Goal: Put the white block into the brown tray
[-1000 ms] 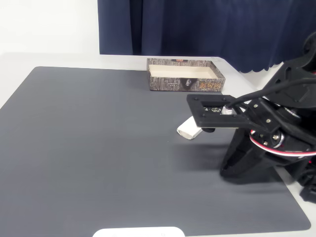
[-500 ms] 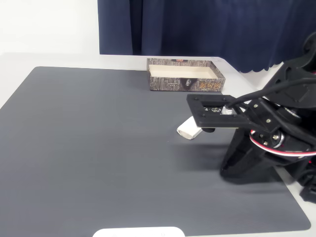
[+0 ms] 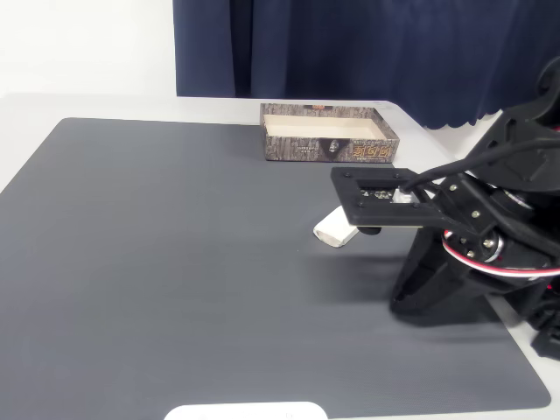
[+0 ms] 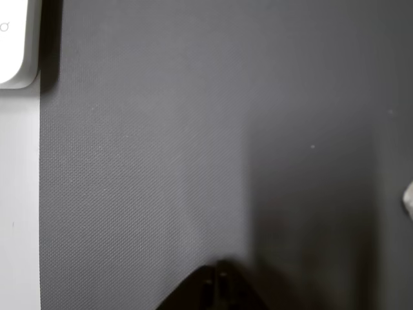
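Lying flat on the dark grey mat (image 3: 192, 262), the white block (image 3: 334, 230) sits well short of the brown tray (image 3: 327, 133), which stands at the mat's far edge against the blue curtain (image 3: 367, 52); using the tray as landmark, the block is on its near side and roughly in line with its middle, with bare mat between them. The gripper (image 3: 367, 226) hangs low on the block's right side in the fixed view, its black frame reaching over the block's right end, but the arm is standing still, with the approach for a pick not yet under way. Whether the jaws are parted cannot be told: the fingertips show here low over bare mat, clear of the block, but the wrist view gives only a dark tip (image 4: 216, 294) at its bottom edge above plain mat, with a pale sliver at its right edge that may be the block. Nothing appears lifted, since the block rests fully on the mat. The tray's open cream interior faces up, ready for a drop from above. A wide white plate (image 3: 246, 411) pokes in at the mat's near edge, far from the tray, and plays no part.
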